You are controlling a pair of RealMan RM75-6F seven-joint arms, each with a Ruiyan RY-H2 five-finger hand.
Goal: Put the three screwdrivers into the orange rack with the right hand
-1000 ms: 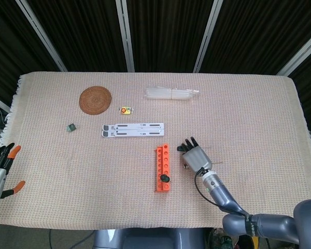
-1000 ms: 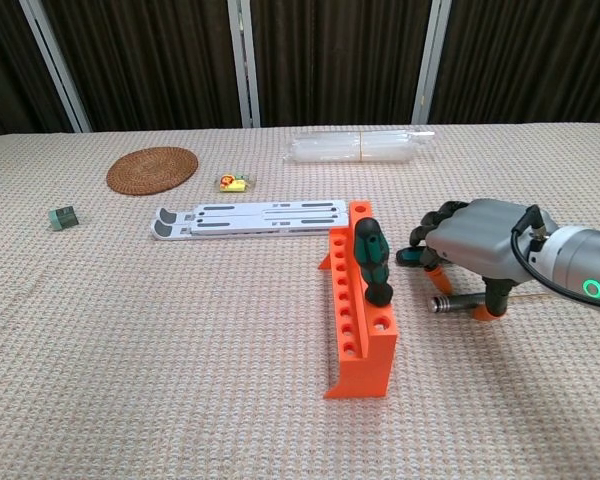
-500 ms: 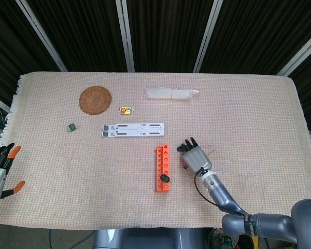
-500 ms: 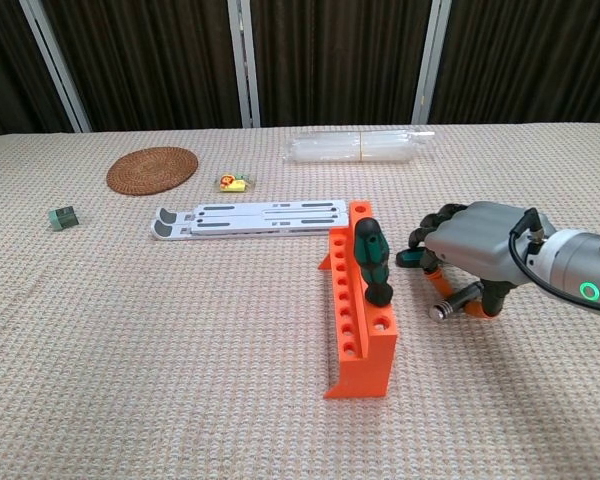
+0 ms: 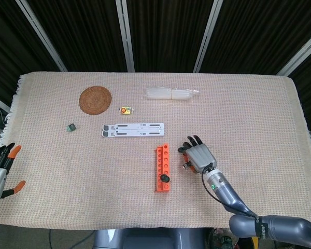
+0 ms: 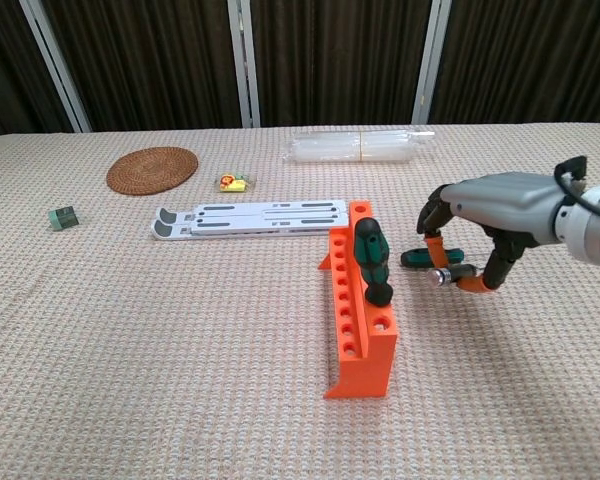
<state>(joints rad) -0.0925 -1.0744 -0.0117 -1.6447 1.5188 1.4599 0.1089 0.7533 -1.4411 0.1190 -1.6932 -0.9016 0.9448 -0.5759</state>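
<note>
Toward the front edge of the tabletop (image 5: 259, 119), a little right of centre, the right hand (image 6: 495, 205) hangs above the cloth with its fingers curled around a screwdriver (image 6: 448, 272), whose metal end points at the orange rack (image 6: 358, 305) just to its left; a second, green-handled screwdriver (image 6: 412, 258) lies on the cloth directly under the hand. A third screwdriver (image 6: 371, 258) with a green and black handle already stands upright in the rack's near half, and the holes beside it show open. The rack runs front to back, its far end close to the white slotted bracket (image 5: 132, 129). Bare cloth stretches from the hand to the right edge and forward to the front edge. The left hand (image 5: 0, 168) sits off the front left corner, fingers spread, holding nothing.
</note>
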